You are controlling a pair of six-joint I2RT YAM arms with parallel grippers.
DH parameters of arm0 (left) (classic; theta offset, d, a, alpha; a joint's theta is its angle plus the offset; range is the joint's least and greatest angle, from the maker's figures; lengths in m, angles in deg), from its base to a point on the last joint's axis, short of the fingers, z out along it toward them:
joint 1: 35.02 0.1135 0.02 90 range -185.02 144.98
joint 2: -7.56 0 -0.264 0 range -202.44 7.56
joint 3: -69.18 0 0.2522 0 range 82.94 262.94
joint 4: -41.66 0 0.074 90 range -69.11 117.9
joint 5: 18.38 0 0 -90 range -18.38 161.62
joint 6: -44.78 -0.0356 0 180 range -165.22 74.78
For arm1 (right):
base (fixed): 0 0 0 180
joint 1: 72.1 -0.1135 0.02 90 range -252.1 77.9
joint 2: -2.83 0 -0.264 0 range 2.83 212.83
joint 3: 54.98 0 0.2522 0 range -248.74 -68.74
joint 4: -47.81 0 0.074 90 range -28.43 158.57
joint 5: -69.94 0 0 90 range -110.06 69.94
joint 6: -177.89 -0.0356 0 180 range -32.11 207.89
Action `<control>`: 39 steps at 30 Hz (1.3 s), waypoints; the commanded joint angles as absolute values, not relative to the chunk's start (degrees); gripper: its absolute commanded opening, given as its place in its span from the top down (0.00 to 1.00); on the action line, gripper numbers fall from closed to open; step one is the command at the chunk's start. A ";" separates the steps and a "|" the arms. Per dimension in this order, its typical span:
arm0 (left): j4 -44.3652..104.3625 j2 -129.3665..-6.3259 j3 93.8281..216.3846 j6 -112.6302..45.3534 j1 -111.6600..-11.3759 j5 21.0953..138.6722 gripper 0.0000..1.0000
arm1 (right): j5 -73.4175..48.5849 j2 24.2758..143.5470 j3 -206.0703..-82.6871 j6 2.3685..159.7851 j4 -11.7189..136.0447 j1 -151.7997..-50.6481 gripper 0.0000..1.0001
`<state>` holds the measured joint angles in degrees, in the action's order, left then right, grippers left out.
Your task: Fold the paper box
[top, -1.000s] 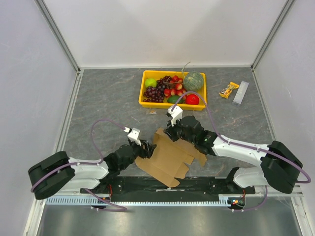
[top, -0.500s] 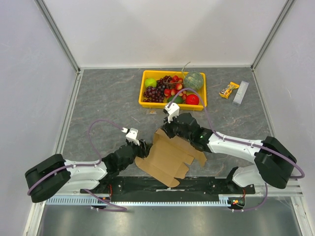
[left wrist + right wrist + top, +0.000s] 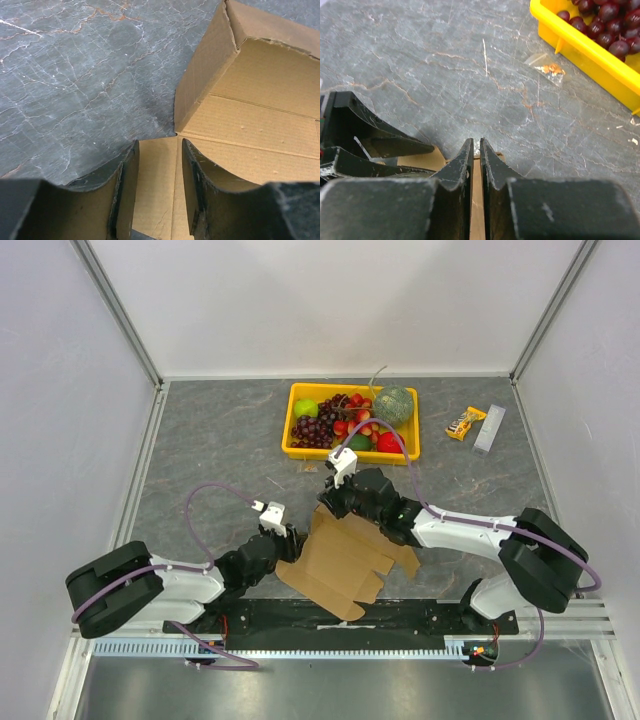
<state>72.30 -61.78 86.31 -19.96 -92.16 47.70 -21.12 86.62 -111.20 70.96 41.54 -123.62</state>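
The paper box (image 3: 345,560) is a brown cardboard sheet lying near the front edge, with one wall raised along its far left side (image 3: 205,75). My left gripper (image 3: 290,543) is at the box's left corner. Its jaws (image 3: 160,145) stand apart over a flat flap, which shows in the gap between them. My right gripper (image 3: 330,506) is at the box's far left corner. Its fingers (image 3: 476,142) are nearly together with nothing between them. The left gripper's fingers (image 3: 375,145) show at the left of the right wrist view.
A yellow tray (image 3: 345,454) of fruit stands just behind the right gripper, and its corner (image 3: 580,47) shows in the right wrist view. A small clear wrapper (image 3: 547,67) lies on the stone table. A snack packet (image 3: 465,423) and a white bar (image 3: 490,428) lie at the back right.
The left gripper's jaws have narrowed over the flap at the box's left corner. The right gripper has shifted a little to the left and away, now above the box's far corner.
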 commanded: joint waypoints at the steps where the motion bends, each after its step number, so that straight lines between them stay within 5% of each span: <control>1: 75.71 -61.61 87.33 -19.73 -92.41 44.82 0.55 | -20.23 87.20 -110.23 70.93 34.07 -123.60 0.85; 16: 75.53 -64.16 88.65 -19.73 -92.50 44.99 0.59 | -11.44 90.63 -106.10 71.45 30.54 -124.56 0.88; 32: 75.97 -66.27 89.53 -19.64 -92.32 45.69 0.61 | -19.00 90.72 -105.22 78.22 35.38 -129.75 0.88; 39: 75.27 -65.83 89.70 -19.82 -92.41 45.61 0.61 | -19.70 86.51 -106.01 77.52 35.81 -129.75 0.72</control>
